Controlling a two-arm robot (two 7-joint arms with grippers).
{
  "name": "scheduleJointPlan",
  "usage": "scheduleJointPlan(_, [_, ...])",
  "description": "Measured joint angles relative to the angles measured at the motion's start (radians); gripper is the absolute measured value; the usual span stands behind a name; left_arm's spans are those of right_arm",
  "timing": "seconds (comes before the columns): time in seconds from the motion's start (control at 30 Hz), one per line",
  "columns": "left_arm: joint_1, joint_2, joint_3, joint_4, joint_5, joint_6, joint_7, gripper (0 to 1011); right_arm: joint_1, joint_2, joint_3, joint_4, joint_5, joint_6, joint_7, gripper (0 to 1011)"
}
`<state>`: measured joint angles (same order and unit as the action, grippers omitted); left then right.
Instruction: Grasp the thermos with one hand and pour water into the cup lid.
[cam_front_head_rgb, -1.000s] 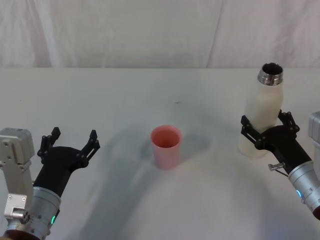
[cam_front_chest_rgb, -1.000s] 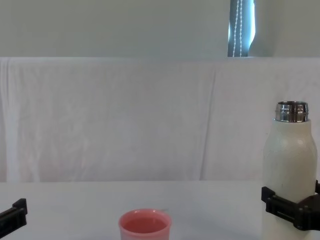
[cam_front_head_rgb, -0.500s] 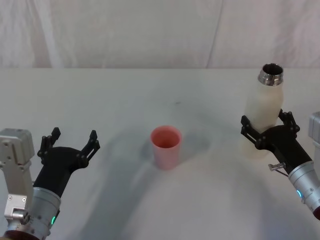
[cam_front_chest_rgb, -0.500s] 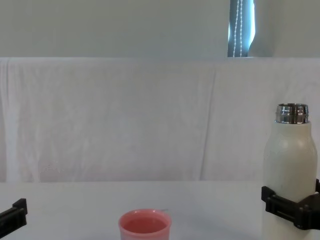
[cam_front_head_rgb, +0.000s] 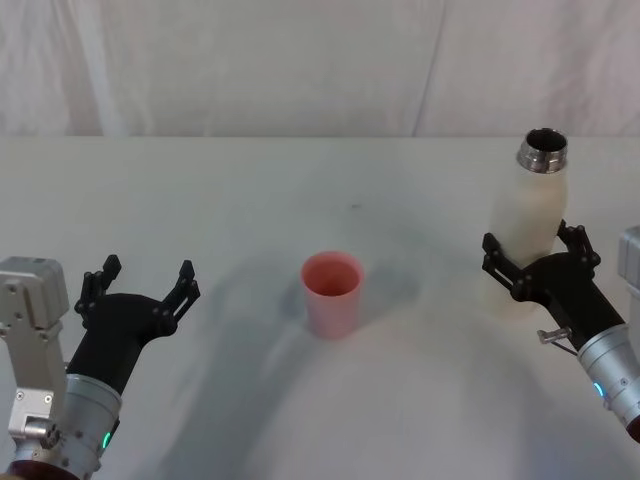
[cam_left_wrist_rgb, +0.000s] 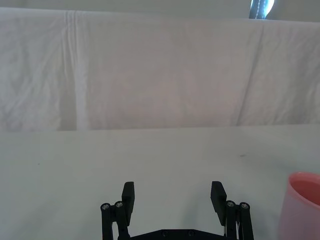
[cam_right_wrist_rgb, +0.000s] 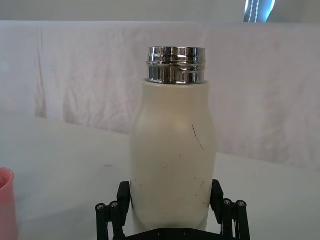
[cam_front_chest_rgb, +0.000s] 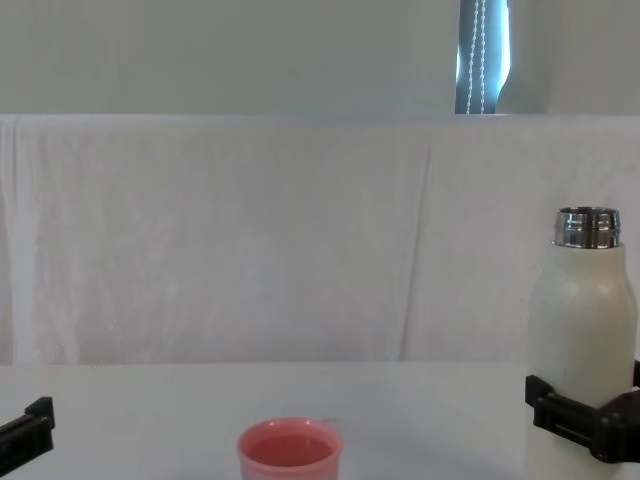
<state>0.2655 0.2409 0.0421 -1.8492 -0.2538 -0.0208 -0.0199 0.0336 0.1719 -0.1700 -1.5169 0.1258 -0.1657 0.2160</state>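
White table (cam_front_head_rgb: 250, 200) under even, soft light, backed by a wrinkled white cloth backdrop (cam_front_chest_rgb: 250, 240) with vertical creases, plain pale wall (cam_front_chest_rgb: 220, 55) above it, and a narrow bright window strip (cam_front_chest_rgb: 484, 55) upper right.

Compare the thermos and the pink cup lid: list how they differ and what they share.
The thermos is cream-white and tall; the cup lid is pink and far shorter. The thermos narrows to a shiny steel threaded neck, while the cup lid has a plain wide rim. The right gripper is open around the thermos low on its body; the cup lid stands free, apart from the open left gripper. Both stand upright and uncapped on the table.
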Motion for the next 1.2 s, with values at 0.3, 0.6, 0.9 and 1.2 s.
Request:
scheduleJointPlan(0.3, [0.000, 0.000, 0.000, 0.000, 0.000, 0.000, 0.000, 1001, -0.014, -0.004, 0.007, -0.010, -0.003, -0.001, -0.013, 1000])
scheduleJointPlan(0.6, [0.000, 0.000, 0.000, 0.000, 0.000, 0.000, 0.000, 1001, -0.020, -0.005, 0.009, -0.019, -0.005, -0.003, -0.014, 1000])
scheduleJointPlan(0.9, [0.000, 0.000, 0.000, 0.000, 0.000, 0.000, 0.000, 1001, -0.025, -0.001, 0.006, -0.028, -0.005, -0.003, -0.007, 1000])
scheduleJointPlan(1.2, [0.000, 0.000, 0.000, 0.000, 0.000, 0.000, 0.000, 1001, -0.032, 0.001, 0.003, -0.037, -0.010, 0.001, -0.007, 1000])
